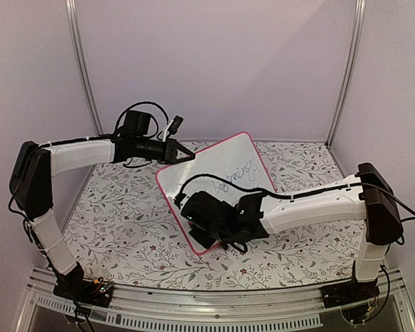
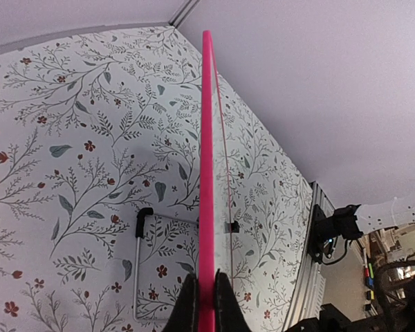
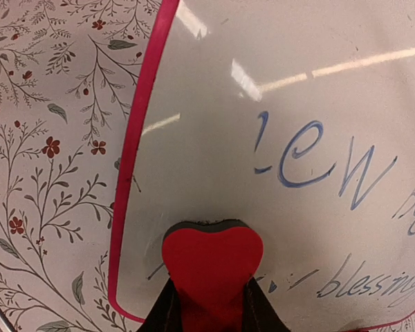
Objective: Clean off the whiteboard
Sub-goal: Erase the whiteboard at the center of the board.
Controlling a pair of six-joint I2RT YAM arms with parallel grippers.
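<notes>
The whiteboard (image 1: 228, 164), white with a pink rim, is tilted up over the floral table and carries blue handwriting (image 3: 308, 162). My left gripper (image 1: 188, 156) is shut on the board's upper left edge; in the left wrist view the pink rim (image 2: 207, 152) runs straight between the fingers of the left gripper (image 2: 207, 304). My right gripper (image 3: 209, 304) is shut on a red heart-shaped eraser (image 3: 212, 257), whose dark pad presses on the whiteboard (image 3: 214, 124) near its lower left corner. In the top view that corner shows just below the right gripper (image 1: 202, 227).
A floral tablecloth (image 1: 124, 207) covers the table. A thin wire stand with a black tip (image 2: 140, 220) shows beneath the board. Pale walls and two metal posts (image 1: 83, 69) close in the back. An aluminium rail (image 1: 214, 304) runs along the near edge.
</notes>
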